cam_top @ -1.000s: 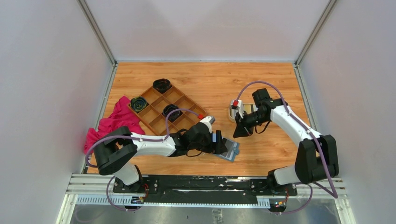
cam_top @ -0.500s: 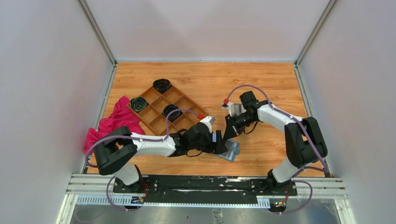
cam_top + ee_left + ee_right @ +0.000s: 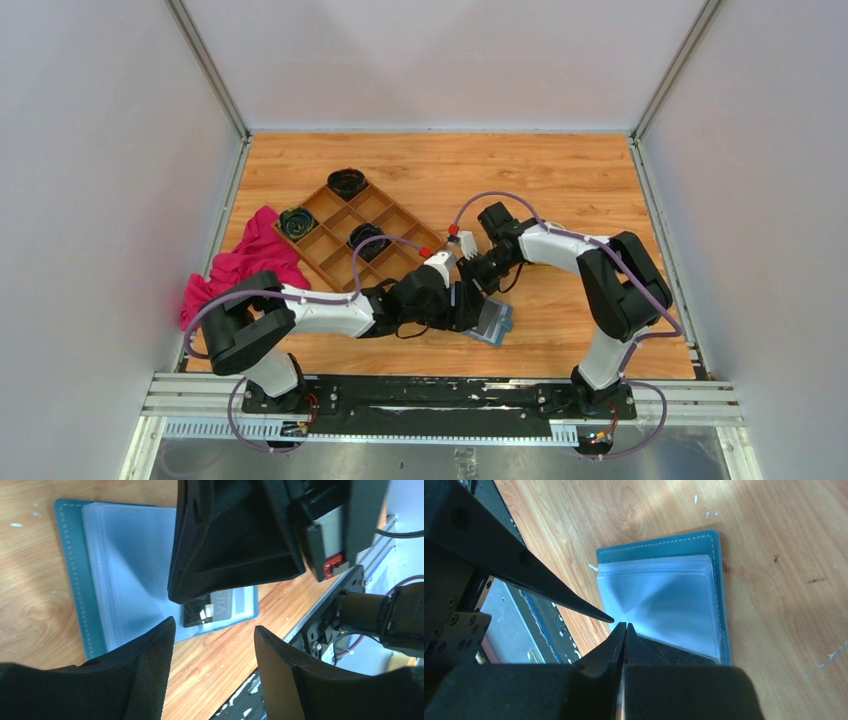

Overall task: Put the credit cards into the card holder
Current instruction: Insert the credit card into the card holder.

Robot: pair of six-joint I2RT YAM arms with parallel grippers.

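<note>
The teal card holder [image 3: 494,324] lies open on the table, its clear sleeves [image 3: 130,555] facing up. A dark credit card [image 3: 207,611] rests at the sleeves' end [image 3: 684,656]. My right gripper [image 3: 624,625] is shut, its tips pointing down at the corner of that card; I see nothing between the jaws. In the top view the right gripper [image 3: 478,284] meets my left gripper [image 3: 466,306] over the holder. The left gripper [image 3: 214,625] is open, one finger over the sleeves, the other over bare wood. No other cards show.
A brown wooden compartment tray [image 3: 392,214] holding dark rolled items sits at the back left, with a pink cloth [image 3: 245,265] beside it. The metal rail [image 3: 440,392] runs along the near edge, close to the holder. White walls close in the table.
The right arm has swung left from the middle right of the table to the card holder, and its jaws have stayed shut. The left gripper stayed put and narrowed a little.
</note>
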